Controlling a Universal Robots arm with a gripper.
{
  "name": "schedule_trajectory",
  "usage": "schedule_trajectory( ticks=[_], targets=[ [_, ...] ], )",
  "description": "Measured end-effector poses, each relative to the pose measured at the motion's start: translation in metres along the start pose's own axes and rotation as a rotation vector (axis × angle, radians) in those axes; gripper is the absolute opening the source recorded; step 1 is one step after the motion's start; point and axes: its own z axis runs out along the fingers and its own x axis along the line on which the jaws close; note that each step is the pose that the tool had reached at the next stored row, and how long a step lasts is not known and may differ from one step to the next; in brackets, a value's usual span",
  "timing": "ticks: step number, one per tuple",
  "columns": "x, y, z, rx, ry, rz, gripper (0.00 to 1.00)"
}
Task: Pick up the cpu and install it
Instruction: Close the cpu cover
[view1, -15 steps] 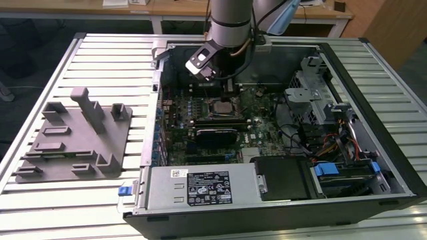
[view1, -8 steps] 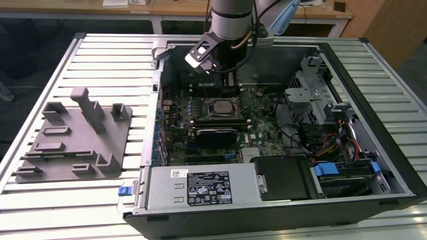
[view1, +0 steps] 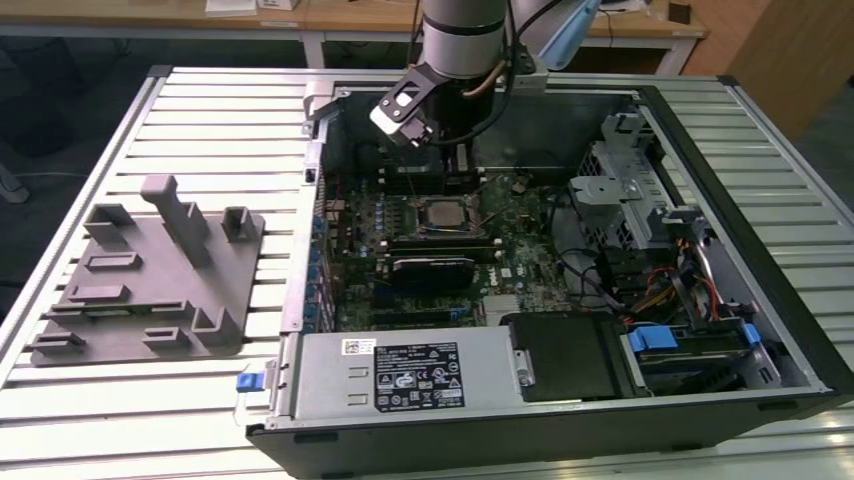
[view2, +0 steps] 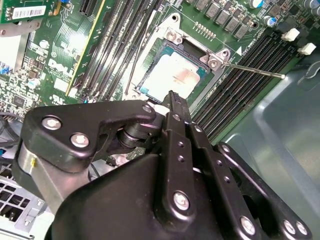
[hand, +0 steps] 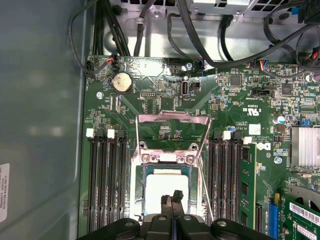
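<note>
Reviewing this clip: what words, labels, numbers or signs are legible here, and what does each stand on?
White sticker on the grey metal box: too small to read.
White barcode label on the green expansion card: too small.
White lettering on the green motherboard: blurred, unreadable.
Pale silver square cpu: washed out by glare, nothing legible.

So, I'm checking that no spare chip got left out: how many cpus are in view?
1. The cpu lies in the open socket on the motherboard, close by the tool in both wrist views. Another could be hidden behind the arm.
</note>
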Motion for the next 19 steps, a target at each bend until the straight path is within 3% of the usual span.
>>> schedule_trajectory(
  ticks=[6,19],
  targets=[
    [-0.0001,0.0001,-0.0026,0.0,-0.0001,0.0,0.11],
    [-0.0004,0.0007,-0.0171,0.0001,-0.0001,0.0,0.11]
  ],
)
